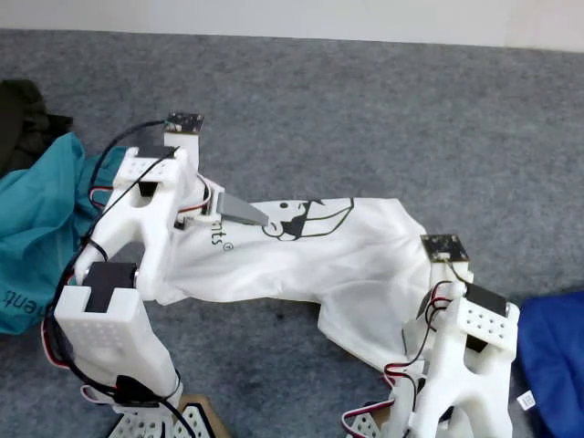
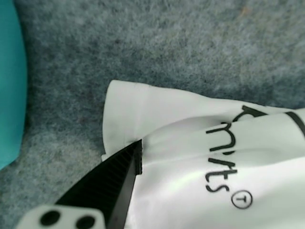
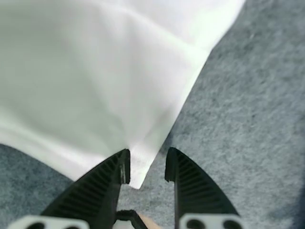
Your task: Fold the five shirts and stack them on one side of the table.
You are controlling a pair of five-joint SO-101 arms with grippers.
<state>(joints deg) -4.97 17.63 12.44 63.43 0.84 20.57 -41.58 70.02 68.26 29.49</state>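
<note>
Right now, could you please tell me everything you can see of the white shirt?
The white shirt is soft, wrinkled fabric with black line art and lettering. It lies unfolded and rumpled on the grey table, stretching from one arm to the other. The left tool touches its lettered end, and one corner lies inside the open right tool.

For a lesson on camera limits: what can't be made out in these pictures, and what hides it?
Teal shirt, high view: cut off by the left edge.
Blue shirt, high view: cut off by the right edge.
White shirt, high view: left end under the left arm, lower right part behind the right arm.
Dark cloth, high view: partly past the left edge; whether it is a shirt, unclear.
</note>
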